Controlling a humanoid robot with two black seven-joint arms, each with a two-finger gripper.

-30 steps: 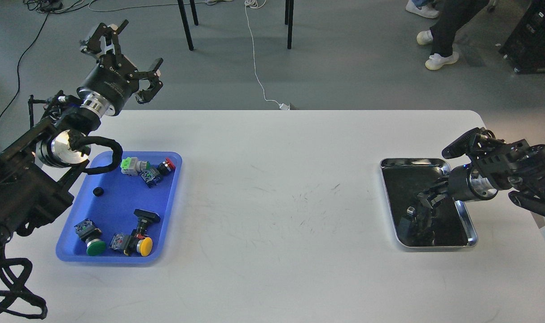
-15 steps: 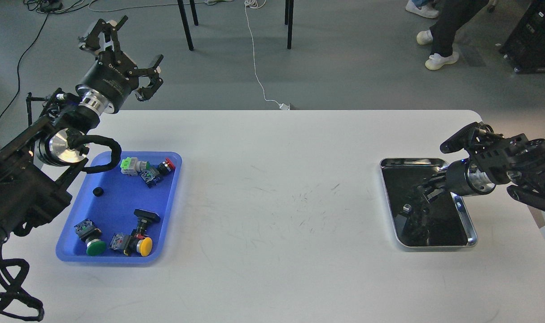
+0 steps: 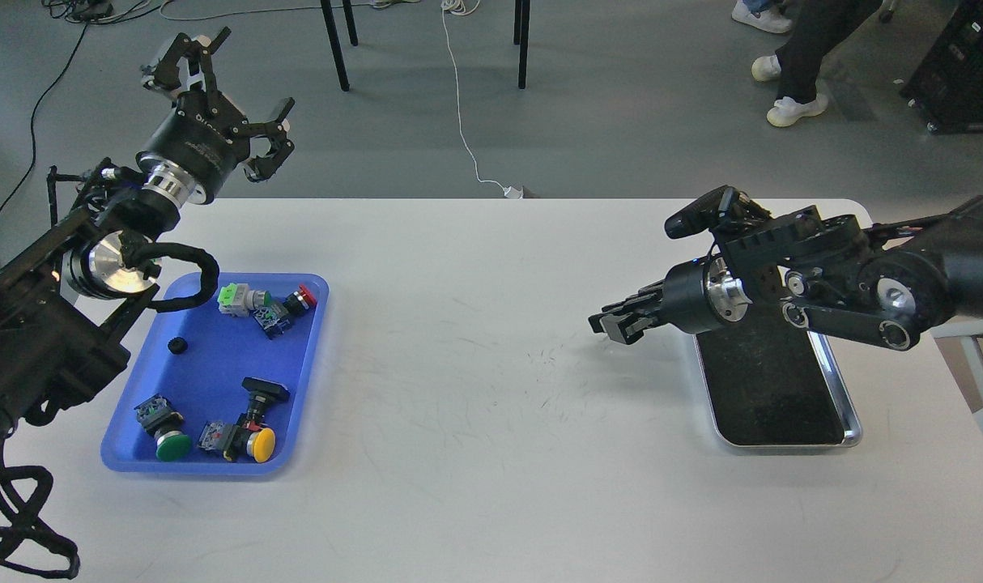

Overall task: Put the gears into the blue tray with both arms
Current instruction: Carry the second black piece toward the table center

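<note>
The blue tray (image 3: 307,380) lies on the left of the white table. One small black gear (image 3: 177,346) rests inside it, left of centre, among coloured push-button switches (image 3: 257,304). My left gripper (image 3: 231,93) is open and empty, raised beyond the tray's far end, past the table's back edge. My right gripper (image 3: 613,321) hovers over the table just left of the steel tray (image 3: 783,444). Its fingers are drawn together, and no gear shows between them. The visible part of the steel tray's dark inside holds nothing.
More switches (image 3: 236,437) with green and yellow caps lie at the blue tray's near end. My right forearm (image 3: 831,283) covers the steel tray's far end. Chair legs, cables and a person's feet are on the floor behind the table.
My right gripper has risen out of the steel tray and moved left, over the table. The small item seen in that tray no longer shows. My left arm has barely moved.
</note>
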